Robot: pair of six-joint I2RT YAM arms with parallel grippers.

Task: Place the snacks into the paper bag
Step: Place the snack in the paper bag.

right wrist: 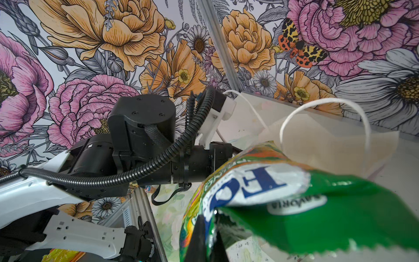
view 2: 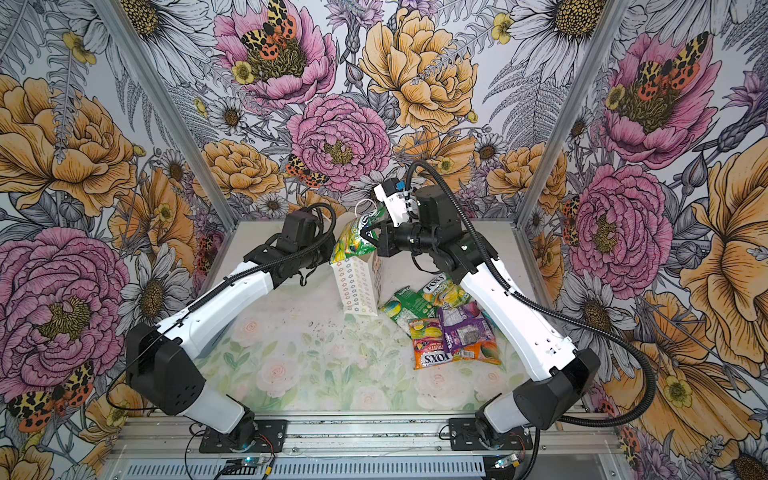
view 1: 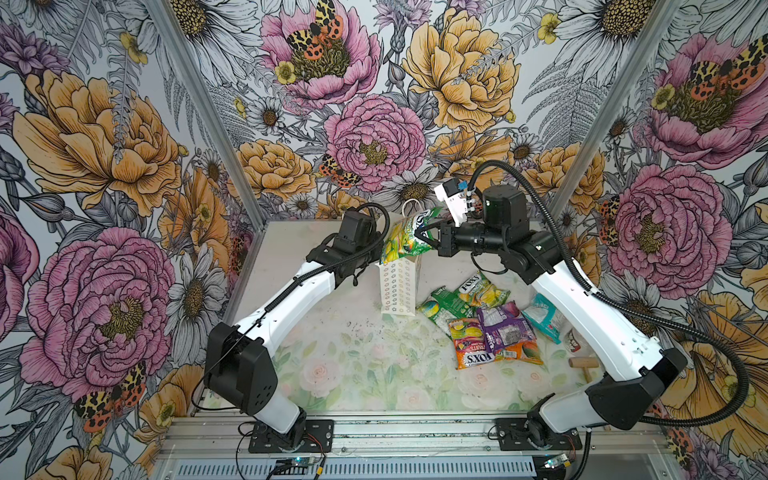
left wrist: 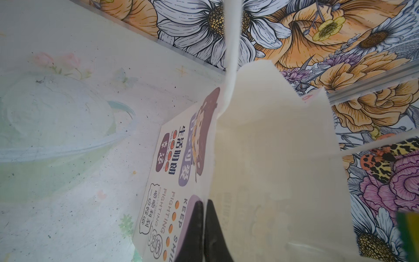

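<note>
Hanging over the open mouth of the paper bag (view 1: 398, 286), a green and yellow snack packet (view 1: 405, 241) is pinched by its serrated top edge in the right gripper (right wrist: 206, 223), whose black jaws are clamped tight on the foil. The bag stands upright at the far middle of the table (view 1: 332, 374), its flower-ring side facing the camera in both top views.

The left gripper (left wrist: 205, 204) is closed too. In the left wrist view its fingers meet at the bag's rim, with the printed cartoon side on one side and the plain inside on the other. It seems to be pinching the bag's wall, though the paper between the tips is hard to make out.

The other snacks (view 1: 486, 324) lie in an overlapping heap on the table just beside the bag, toward the right arm: green, orange-red, purple and teal packets. A small wooden mallet (view 1: 584, 363) lies close against the right arm.
</note>
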